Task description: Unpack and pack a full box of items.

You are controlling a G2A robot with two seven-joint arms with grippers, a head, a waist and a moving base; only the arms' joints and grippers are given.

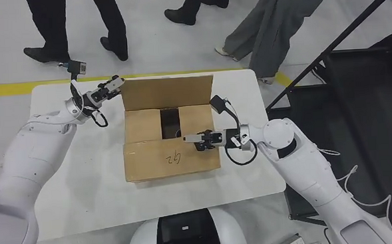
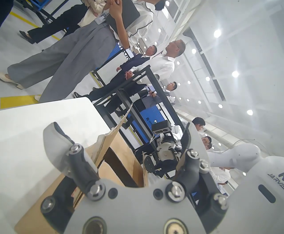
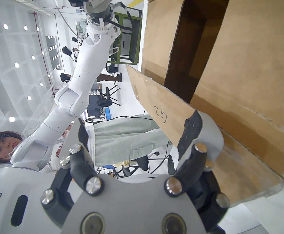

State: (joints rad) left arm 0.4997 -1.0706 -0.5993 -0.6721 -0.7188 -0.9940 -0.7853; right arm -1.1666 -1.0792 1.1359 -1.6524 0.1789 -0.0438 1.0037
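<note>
Top view: box mid-bench, part open. Right fingers wide at near flap, left fingers wide at far flap. I'd fold both outward evenly, without tearing.

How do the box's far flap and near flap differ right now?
The near flap carries a handwritten mark; the far flap is plain. The right pincer touches the near flap's right end; the left pincer sits at the far flap's left corner. Shared: brown cardboard, both lifted open, each with an open pincer at it.
</note>
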